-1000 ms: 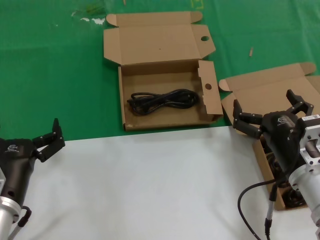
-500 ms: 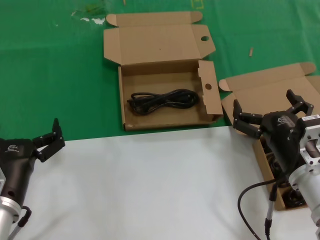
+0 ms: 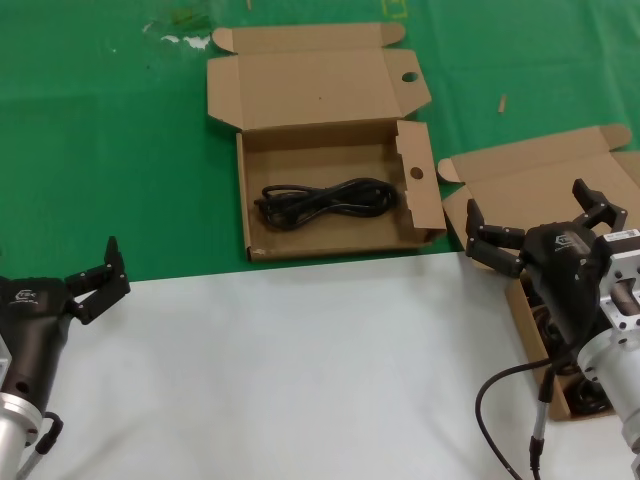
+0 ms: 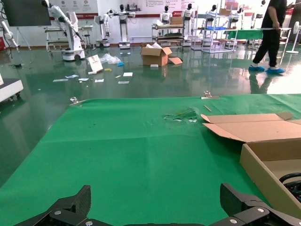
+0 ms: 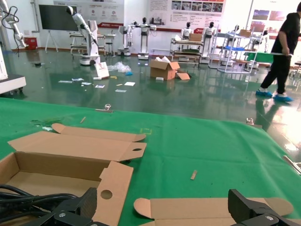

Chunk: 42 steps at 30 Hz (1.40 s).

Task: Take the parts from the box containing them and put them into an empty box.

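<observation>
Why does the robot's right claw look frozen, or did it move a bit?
No. The right gripper hangs open at the same spot over the open lid of the right-hand box as a second ago, with no shift against the box either way.

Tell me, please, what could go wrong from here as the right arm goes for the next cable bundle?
The right gripper, open, sits over the box containing them, hiding most of the parts in the head view, so a grasp may miss or snag tangled loops. The robot's own dangling cable might catch on the box wall. The middle box already holds one bundle, so another may land on it and spill.
</observation>
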Tool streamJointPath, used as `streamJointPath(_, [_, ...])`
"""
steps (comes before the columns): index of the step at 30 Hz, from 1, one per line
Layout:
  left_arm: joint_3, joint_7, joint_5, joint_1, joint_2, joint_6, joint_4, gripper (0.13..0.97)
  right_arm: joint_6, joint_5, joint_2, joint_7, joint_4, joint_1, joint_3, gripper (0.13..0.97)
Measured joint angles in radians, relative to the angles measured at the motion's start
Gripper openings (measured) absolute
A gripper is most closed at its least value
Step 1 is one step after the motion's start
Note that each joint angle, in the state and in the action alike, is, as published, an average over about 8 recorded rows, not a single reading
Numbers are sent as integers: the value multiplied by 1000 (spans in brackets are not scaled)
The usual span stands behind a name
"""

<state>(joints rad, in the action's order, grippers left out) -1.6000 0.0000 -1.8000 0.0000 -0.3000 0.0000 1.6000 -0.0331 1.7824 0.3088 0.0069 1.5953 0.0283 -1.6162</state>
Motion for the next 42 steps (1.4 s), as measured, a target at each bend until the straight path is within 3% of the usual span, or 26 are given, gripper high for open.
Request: streamJointPath(42, [0,0,0,0,0,0,0,966,0,0,0,0,0,0,0,966])
